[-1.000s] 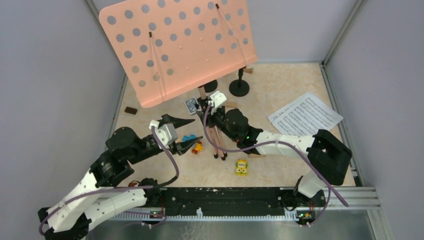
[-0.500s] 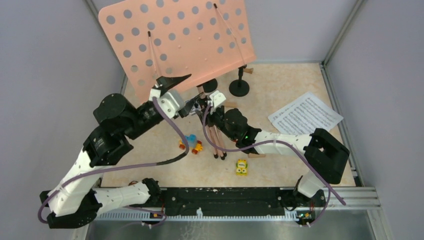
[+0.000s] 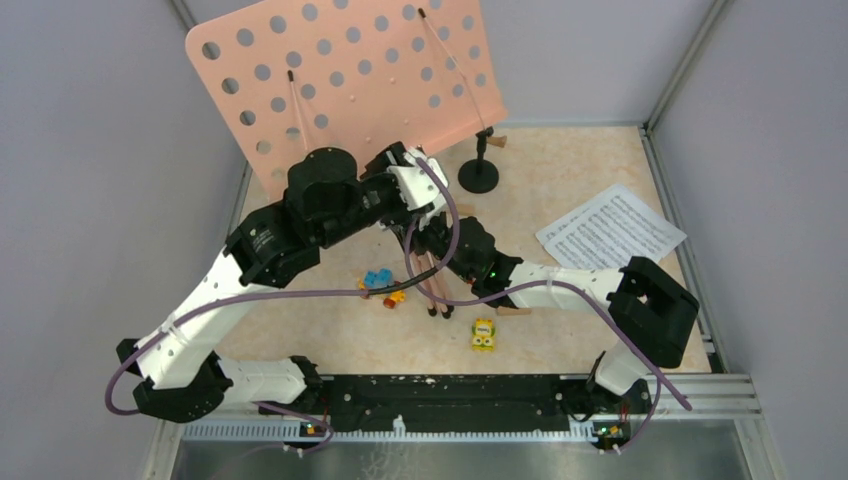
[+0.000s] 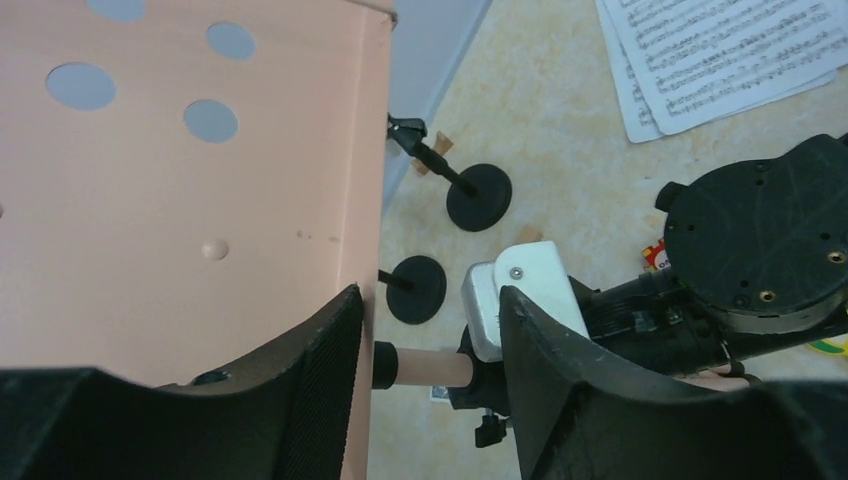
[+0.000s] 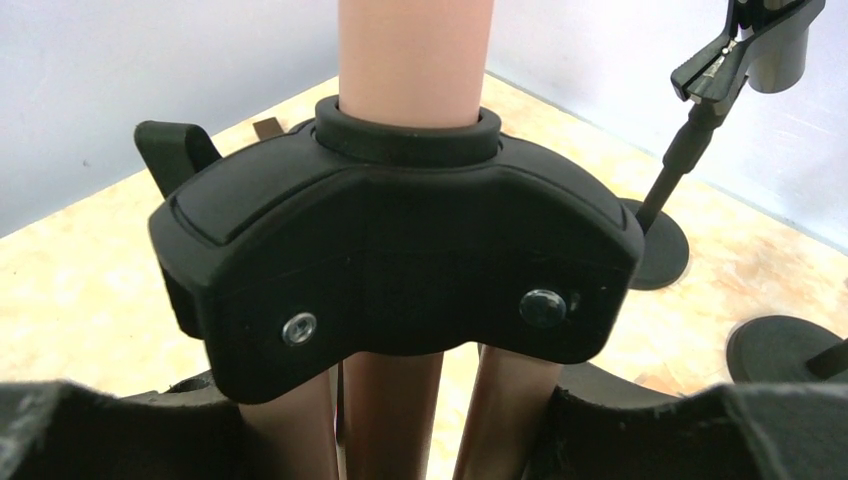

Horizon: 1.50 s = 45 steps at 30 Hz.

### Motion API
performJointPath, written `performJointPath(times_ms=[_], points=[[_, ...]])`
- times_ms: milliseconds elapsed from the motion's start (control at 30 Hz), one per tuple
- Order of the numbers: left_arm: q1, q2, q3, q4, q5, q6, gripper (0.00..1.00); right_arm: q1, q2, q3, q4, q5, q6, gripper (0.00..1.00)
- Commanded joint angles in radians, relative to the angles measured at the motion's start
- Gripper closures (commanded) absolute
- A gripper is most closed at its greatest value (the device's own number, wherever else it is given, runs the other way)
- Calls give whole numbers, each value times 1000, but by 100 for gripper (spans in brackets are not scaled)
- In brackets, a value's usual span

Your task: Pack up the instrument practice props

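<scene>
Now the left pincer (image 4: 428,297), jaws apart, straddles the pink post (image 4: 432,368) just under the music desk (image 4: 180,200), post crossing its gap; the right pincer (image 5: 405,435) clamps the tripod legs (image 5: 500,420) farther below.

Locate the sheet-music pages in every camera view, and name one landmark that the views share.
Top external: the sheet-music pages lie flat, right of centre.
Left wrist: in the upper right corner, partly cut off by the frame.
Right wrist: not in it.
Shared landmark: the pink music stand, filling the left side of the left wrist view and showing as the upright tube in the right wrist view.
</scene>
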<state>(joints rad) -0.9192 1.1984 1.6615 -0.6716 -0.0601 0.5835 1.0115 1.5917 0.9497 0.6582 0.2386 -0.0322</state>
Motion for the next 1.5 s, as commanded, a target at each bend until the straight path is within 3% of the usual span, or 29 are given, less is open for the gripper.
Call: performJointPath(times_ms=[0,300,400,433,500,700,867,1067,1467], points=[[-7,5,59,-47,-146,15,44,-25,-71,35,215,20,-186,100],[-44,17,1,-32,-372,115,50,-25,-73,38,211,16,-189,100],[-55,18,-33,-21,-439,132,67,-25,-72,49,198,4,-194,100],[-56,18,-43,-19,-452,133,80,-25,-70,53,193,0,-195,100],[-56,13,-63,-13,-468,123,98,-25,-68,59,188,-4,-202,100],[-57,-52,-167,55,-535,22,100,-25,-53,116,120,-32,-267,100],[-57,-90,-224,6,-698,-286,100,-37,1,273,-69,-115,-351,100],[-56,-251,-441,-17,-704,-695,100,-46,118,480,-331,-269,-422,100],[-43,-298,-708,-43,-752,-1150,100,-73,416,757,-528,-338,-451,100]])
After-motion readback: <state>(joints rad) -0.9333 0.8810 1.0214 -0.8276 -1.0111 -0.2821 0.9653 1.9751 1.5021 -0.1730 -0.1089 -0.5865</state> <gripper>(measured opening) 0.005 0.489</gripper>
